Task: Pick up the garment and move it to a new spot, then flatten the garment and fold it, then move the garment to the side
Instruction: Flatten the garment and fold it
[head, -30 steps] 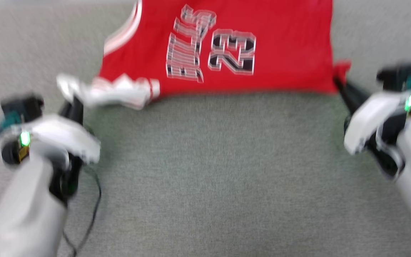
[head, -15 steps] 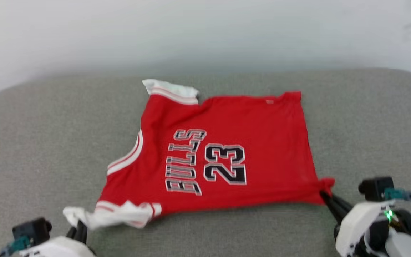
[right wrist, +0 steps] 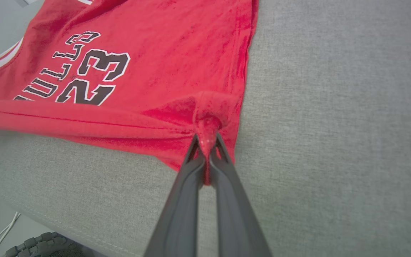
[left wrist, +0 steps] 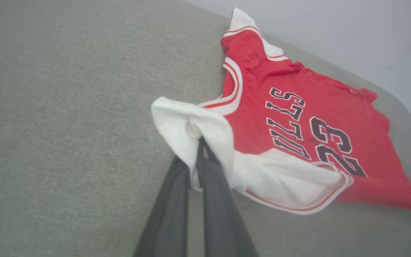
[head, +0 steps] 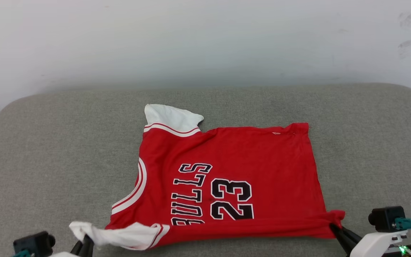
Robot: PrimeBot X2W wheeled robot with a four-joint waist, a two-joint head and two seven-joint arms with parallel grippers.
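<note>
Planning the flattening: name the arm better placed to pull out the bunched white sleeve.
Left, likely: the left gripper pinches that sleeve; the right gripper holds the garment's red corner.

Left hand [head: 84, 244], right hand [head: 336, 229] — both clamped on the garment [head: 262, 160].

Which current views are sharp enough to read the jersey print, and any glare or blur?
Head view: sharp, flat even light, no glare, print on the garment reads cleanly. Left wrist view: garment sharp, the left gripper softens near the lens. Right wrist view: weave crisp, right gripper slightly soft at the bottom edge, no hard shadows.
</note>
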